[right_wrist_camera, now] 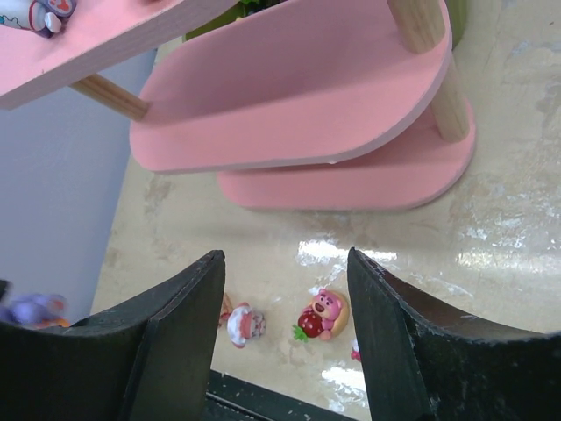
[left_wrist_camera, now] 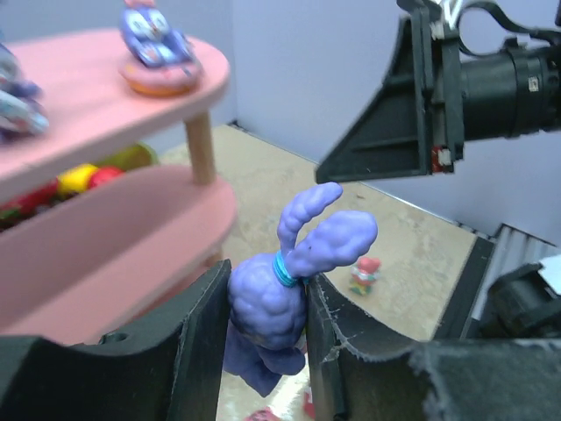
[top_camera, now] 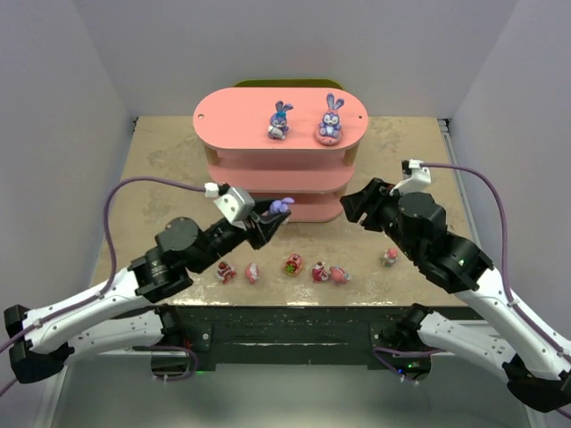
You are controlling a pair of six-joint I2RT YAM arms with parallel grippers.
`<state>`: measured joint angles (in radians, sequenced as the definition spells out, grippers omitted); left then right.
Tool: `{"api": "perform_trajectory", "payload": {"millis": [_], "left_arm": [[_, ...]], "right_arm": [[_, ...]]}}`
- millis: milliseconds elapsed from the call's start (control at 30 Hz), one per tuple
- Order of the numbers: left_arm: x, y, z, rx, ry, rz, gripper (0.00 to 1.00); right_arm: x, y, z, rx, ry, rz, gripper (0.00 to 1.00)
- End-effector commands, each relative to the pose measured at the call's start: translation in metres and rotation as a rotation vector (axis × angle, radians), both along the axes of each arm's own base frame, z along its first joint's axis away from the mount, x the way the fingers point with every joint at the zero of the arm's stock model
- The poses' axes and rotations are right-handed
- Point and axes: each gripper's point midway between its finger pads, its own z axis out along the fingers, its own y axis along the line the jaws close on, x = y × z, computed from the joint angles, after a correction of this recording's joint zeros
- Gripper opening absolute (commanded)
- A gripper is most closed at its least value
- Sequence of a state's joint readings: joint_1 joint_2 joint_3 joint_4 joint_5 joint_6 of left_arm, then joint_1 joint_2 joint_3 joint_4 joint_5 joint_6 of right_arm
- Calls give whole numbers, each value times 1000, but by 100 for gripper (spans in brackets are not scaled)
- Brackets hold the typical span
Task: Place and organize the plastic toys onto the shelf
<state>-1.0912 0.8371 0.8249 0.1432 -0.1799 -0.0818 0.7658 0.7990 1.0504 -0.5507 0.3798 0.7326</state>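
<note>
Left arm: your left claw [left_wrist_camera: 269,282] is pinching a purple bunny [left_wrist_camera: 267,309] by the body. The jaws are narrowed onto its sides and the ears are sticking up past the fingertips. In the top view you are holding it off the table [top_camera: 169,165], just in front of the shelf [top_camera: 234,116], level with the lower boards and at their middle. It is not resting on any board.

Right arm: your right claw [right_wrist_camera: 285,263] is standing wide with nothing between the jaws. It is hovering over the table near the shelf's right end.

Shelf: it is standing at the far middle of the table. Its top board is carrying two upright bunnies, well apart: the centre bunny [top_camera: 279,120] and the right bunny [top_camera: 329,119], which is sitting on a round pink base.

Table: six small figures are lying in a loose row near the front edge: a red-white figure [top_camera: 226,272], a pink figure [top_camera: 252,273], a red-green figure [top_camera: 293,264], a close pair, one [top_camera: 319,272] beside the other [top_camera: 339,275], and a lone figure [top_camera: 390,257] apart on the right.

The right wrist view is showing a pink bear [right_wrist_camera: 323,313] with a strawberry and a white-headed figure [right_wrist_camera: 244,324]. The bear is the red-green figure of the row.
</note>
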Motion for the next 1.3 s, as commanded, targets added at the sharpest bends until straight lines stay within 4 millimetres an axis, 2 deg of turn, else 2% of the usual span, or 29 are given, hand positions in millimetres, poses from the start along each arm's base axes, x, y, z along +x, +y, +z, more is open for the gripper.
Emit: {"api": "perform_trajectory", "payload": {"millis": [0,67,100,133,167,200,233,267,300,333,367,400,433,467,500,533,567,600,633,667,700,767,800,1000,1100,1133,1200,1233,1267], "left_arm": [[14,30,45,61,-129,73,0],[32,41,57,64,-154,136,0],[35,46,73,56,-184,136,0],[56,57,76,71,-185,191,0],[61,63,86,84,-189,196,0],[64,64,87,101,-188,177,0],[81,73,87,122,-178,210,0],[82,77,103,110,-203,203,0],[83,76,106,119,-214,174,0],[97,86,107,132,-208,203,0],[99,90,121,124,-230,200,0],[97,87,122,130,-230,133,0],[116,102,120,140,-212,161,0],[109,98,126,138,-231,64,0],[111,103,130,114,-222,32,0],[129,123,126,106,-188,50,0],[129,127,126,93,-180,11,0],[119,124,132,65,-192,-90,0],[125,133,129,62,-183,-104,0],[119,128,123,61,-173,-170,0],[119,134,129,42,-193,-171,0],[116,133,119,35,-177,-224,0],[112,132,123,22,-191,-245,0],[109,127,105,30,-167,-356,0],[110,125,98,42,-156,-416,0],[118,126,93,37,-132,-423,0],[118,126,96,47,-134,-453,0],[126,126,90,42,-113,-462,0],[125,126,90,53,-111,-481,0]], "right_arm": [[8,-3,24,8,-70,-29,62],[11,0,22,1,-66,-26,62],[12,2,21,1,-64,-23,62],[13,3,21,-4,-64,-19,62],[15,6,19,-12,-57,-16,62],[15,7,17,-19,-50,-12,62],[16,7,16,-21,-48,-12,62],[17,8,16,-22,-45,-14,62],[17,8,16,-23,-44,-14,62],[17,9,16,-23,-44,-11,62],[17,9,15,-25,-41,-11,62],[17,10,15,-25,-41,-9,62],[16,10,14,-25,-39,-5,62],[16,10,12,-28,-36,-5,62],[15,10,12,-27,-35,-2,62],[14,10,11,-27,-35,1,62],[14,9,9,-29,-31,-2,62],[13,8,8,-27,-31,-4,62],[12,6,8,-22,-33,-5,62],[11,6,6,-25,-30,-6,62],[10,4,6,-27,-30,-8,63],[9,2,7,-24,-35,-14,63],[8,1,7,-25,-34,-14,63],[5,1,8,-7,-40,-4,63],[5,3,4,-5,-30,3,63],[5,3,3,-8,-29,4,63],[5,3,2,-4,-27,4,63],[5,3,1,-6,-24,2,63],[5,4,0,-5,-24,5,63]]}}
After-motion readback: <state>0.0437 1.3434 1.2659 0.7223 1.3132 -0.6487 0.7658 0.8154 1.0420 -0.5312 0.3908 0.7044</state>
